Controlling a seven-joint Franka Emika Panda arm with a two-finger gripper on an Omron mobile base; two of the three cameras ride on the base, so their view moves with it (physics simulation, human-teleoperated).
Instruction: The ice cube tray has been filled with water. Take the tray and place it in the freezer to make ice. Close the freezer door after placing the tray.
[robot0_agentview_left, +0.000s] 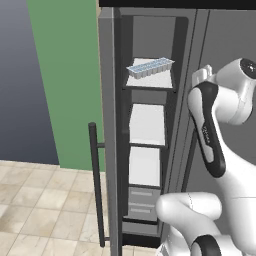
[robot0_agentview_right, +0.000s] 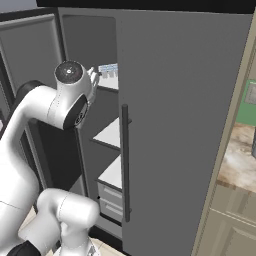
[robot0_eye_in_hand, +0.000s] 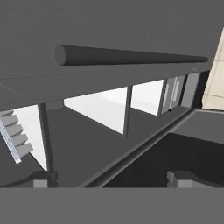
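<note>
In the hand view the two dark fingertips of the gripper (robot0_eye_in_hand: 109, 179) rise at the bottom edge, far apart, with nothing between them; the jaws stand wide open and hold nothing. Just beyond them a dark edge runs diagonally from lower left to upper right across the frame. Above it, in the upper half of that view, a long dark bar handle (robot0_eye_in_hand: 131, 56) crosses from left to right.

In the left base view the white arm (robot0_agentview_left: 210, 125) fills the lower right and right side of the frame, bent in front of the wider plain grey door (robot0_agentview_left: 225, 40). In the right base view the arm rises along the left side, and that plain door takes up the centre and right of the frame with its own vertical handle.

Farther in, the freezer (robot0_agentview_left: 147, 125) is open at the centre of the left base view, showing white shelves (robot0_agentview_left: 147, 124) stacked one below the other and grey drawers (robot0_agentview_left: 142, 202) low down. The freezer door (robot0_agentview_left: 107, 125) stands swung out at the left of the opening, seen edge-on, its bar handle at lower left.

The ice cube tray (robot0_agentview_left: 150, 67) lies flat on the top shelf, in the upper centre of the left base view. In the right base view it shows at upper left, just past the arm's round joint.
</note>
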